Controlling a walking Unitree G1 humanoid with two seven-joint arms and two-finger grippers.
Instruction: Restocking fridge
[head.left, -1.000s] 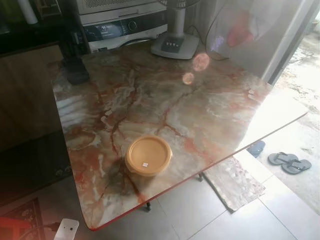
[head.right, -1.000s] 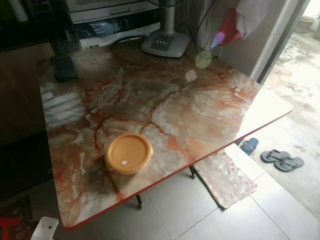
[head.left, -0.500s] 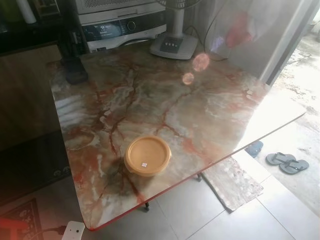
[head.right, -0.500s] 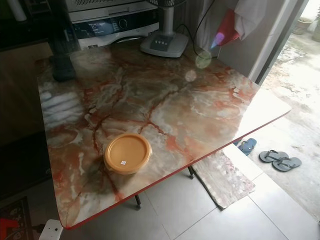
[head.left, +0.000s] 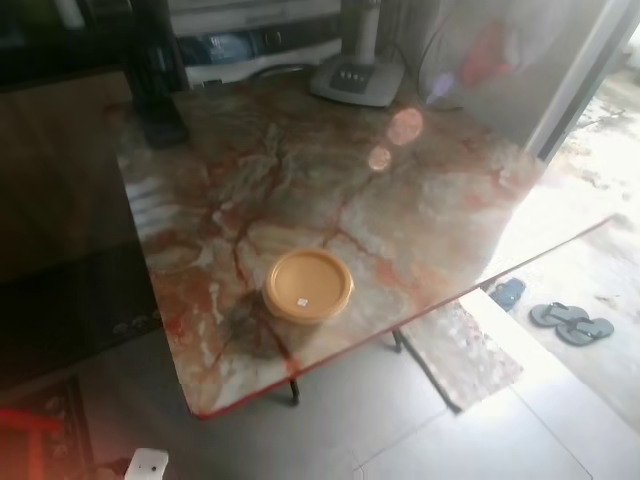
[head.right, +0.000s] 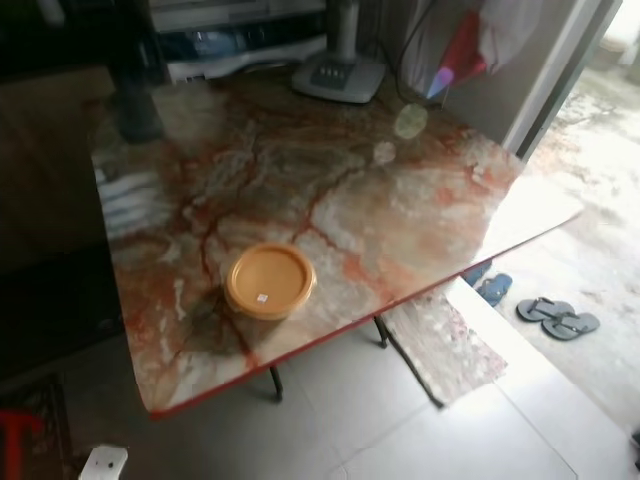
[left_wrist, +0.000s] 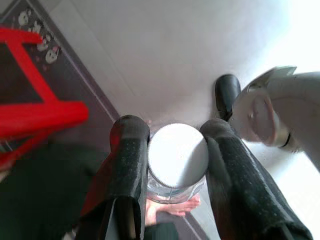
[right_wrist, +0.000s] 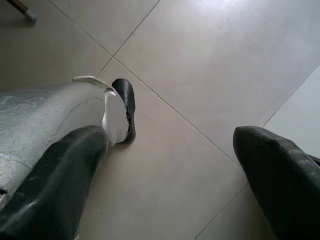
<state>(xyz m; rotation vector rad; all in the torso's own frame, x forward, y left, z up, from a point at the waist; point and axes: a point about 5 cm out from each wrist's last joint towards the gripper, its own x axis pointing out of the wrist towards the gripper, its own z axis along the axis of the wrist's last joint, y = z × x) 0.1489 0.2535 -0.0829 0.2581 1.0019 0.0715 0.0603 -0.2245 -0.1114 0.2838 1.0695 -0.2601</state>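
Note:
A round orange lidded container (head.left: 308, 284) sits near the front edge of the red-veined marble table (head.left: 300, 170). My left gripper (left_wrist: 175, 127) hangs low over the floor, shut on a clear jar with a white ribbed lid (left_wrist: 177, 155), one black finger on each side of the lid. My right gripper (right_wrist: 172, 137) is open, its fingers (right_wrist: 60, 185) wide apart above bare floor tiles with nothing between them. Both grippers are below table height.
A fan base (head.left: 357, 78) and an appliance stand at the table's far edge, with a dark upright object (head.left: 160, 90) at the back left. Slippers (head.left: 570, 322) and a mat (head.left: 460, 350) lie on the floor to the right. A red frame (left_wrist: 35, 112) stands by my left gripper.
The whole picture has shifted and blurred, with the table now a little farther off, so the camera has moved. The orange container has stayed in place on the table.

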